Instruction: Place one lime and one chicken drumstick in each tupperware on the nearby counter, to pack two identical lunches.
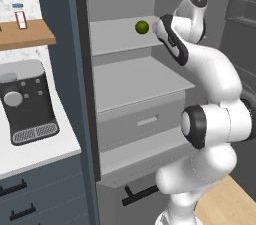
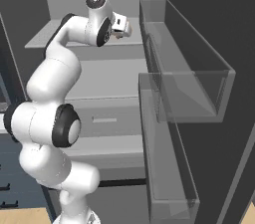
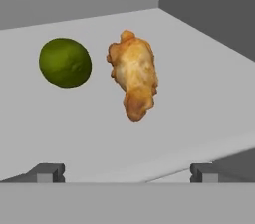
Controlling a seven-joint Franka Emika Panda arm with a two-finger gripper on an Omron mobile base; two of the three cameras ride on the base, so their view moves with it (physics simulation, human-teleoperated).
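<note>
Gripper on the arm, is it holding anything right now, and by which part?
Nothing is held. The gripper is open, its fingers wide apart and short of the chicken drumstick and lime lying on the shelf.

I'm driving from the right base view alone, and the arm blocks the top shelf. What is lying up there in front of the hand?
Observer: A chicken drumstick lies on that shelf, straight ahead of the gripper in the hand view.
Operator: Anything next to it?
Observer: A lime sits beside the drumstick, apart from it, not touching.
Operator: Is the gripper holding anything?
Observer: No. The hand view shows its fingertips spread wide, short of both items, with nothing between them.
Operator: What stands left of this cabinet?
Observer: The left base view shows a dark coffee machine on the white counter.
</note>
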